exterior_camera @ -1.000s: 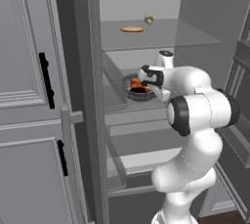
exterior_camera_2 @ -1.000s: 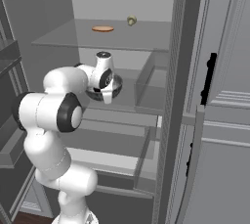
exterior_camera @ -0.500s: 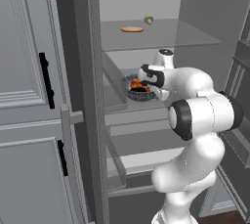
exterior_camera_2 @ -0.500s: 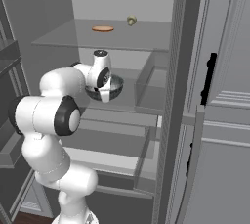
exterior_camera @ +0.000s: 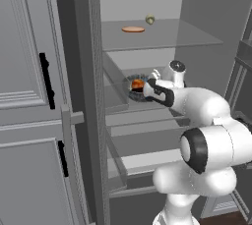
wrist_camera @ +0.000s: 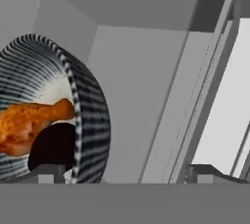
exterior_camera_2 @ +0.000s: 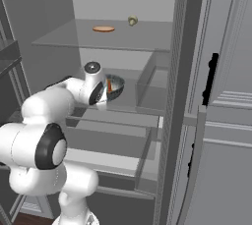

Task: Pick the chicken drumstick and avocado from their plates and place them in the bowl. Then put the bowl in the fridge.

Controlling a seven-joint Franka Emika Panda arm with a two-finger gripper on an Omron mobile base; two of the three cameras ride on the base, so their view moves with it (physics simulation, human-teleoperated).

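Hand view shows you the bowl (wrist_camera: 83,115) on the fridge (exterior_camera: 206,47) shelf, with the chicken drumstick (wrist_camera: 29,123) and avocado (wrist_camera: 53,145) inside. The gripper (wrist_camera: 124,171) looks spread, one finger to each side of the rim. Judging by this, you're past release and backing away; next, keep backing straight out without nudging the bowl.
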